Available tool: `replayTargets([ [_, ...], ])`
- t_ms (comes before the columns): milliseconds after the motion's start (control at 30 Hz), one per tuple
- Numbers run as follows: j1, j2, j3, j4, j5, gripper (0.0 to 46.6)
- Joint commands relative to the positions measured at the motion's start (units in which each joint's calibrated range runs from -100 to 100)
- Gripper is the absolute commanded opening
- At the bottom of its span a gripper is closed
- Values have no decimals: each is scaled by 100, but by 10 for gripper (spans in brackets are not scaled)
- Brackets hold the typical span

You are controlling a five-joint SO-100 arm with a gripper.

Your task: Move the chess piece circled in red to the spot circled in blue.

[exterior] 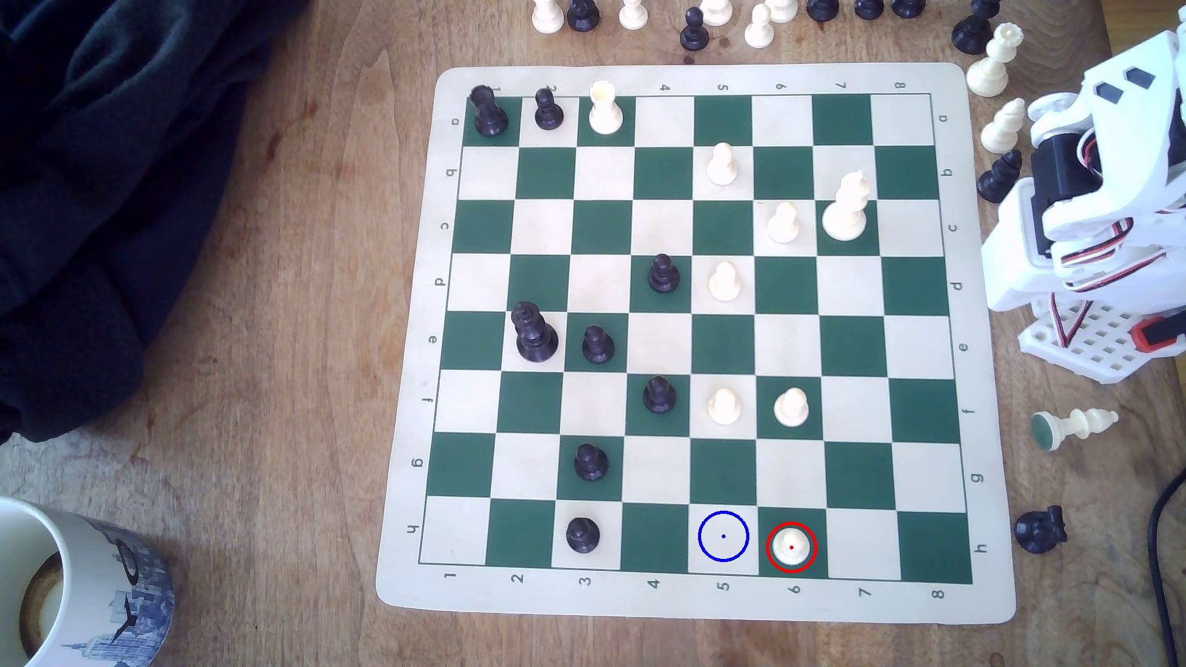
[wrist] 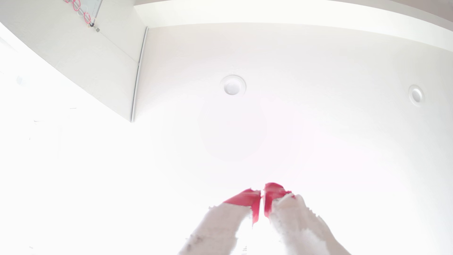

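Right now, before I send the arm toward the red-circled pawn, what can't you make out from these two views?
- Gripper, wrist view: aimed at the ceiling, glare washes out the finger edges; red tips nearly touch, looks shut.
- Arm, exterior view: cut off by the right edge, so its gripper's place over the board is unknown.
- Red-circled pawn and blue-circled square: clear in the exterior view.
- Off-board pieces: cropped by the top edge.

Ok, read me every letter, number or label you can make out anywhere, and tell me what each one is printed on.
"1 2 3 4 5 6 7 8": near border of the chess mat.
"4 5 6 7 8": far border, upside down; lower numbers hidden by pieces.
"a b c d e f g h": both side borders, rotated sideways.
Mug: a blue skyline picture, no readable words.
Wrist view: no text.
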Motion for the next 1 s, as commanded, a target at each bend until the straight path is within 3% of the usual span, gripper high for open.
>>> replayTargets([
  [0, -53, -20, 126, 142, 20, 2],
  [500, -178, -11, -145, 5818, -15, 2],
  [700, -405, -11, -2258, 9987, -24, 2],
  [767, -397, -3, -2639, 10896, -34, 41],
  [867, -570, 23, -3373, 12444, -29, 2],
  [900, -671, 82, -3554, 12780, 5, 2],
  [967, -898, 354, -3935, 13345, 337, 2],
])
